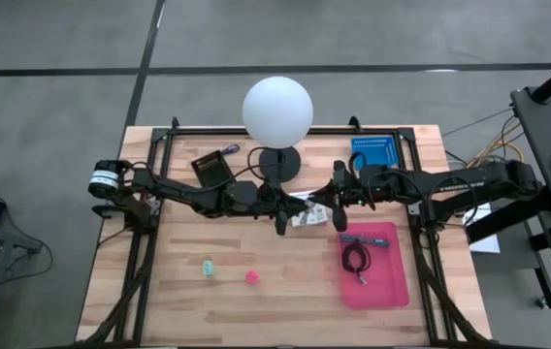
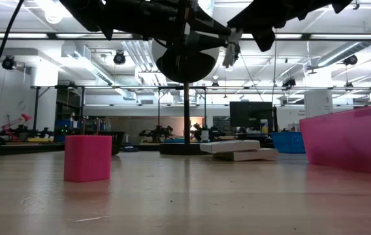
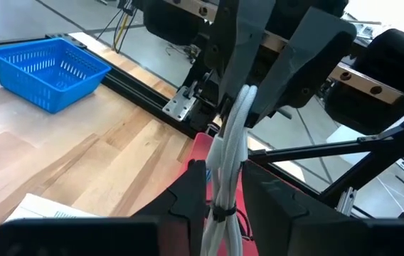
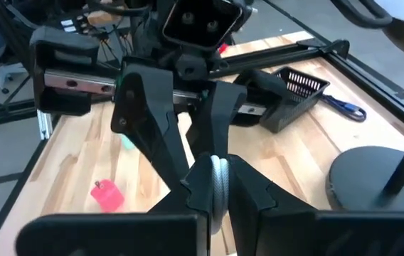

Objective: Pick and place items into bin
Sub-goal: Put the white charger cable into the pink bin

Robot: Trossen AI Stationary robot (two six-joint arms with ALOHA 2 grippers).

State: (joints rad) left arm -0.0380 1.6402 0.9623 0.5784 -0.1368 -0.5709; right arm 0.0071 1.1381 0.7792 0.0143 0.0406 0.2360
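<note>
My overhead cam looks straight down on the whole table; the low one sits at tabletop height, facing the room. Wrist cams point at each other, close up.

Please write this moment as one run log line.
phase: handover | right gripper: shut on white cable | left gripper: at same cable | pink bin: not yet reached
</note>
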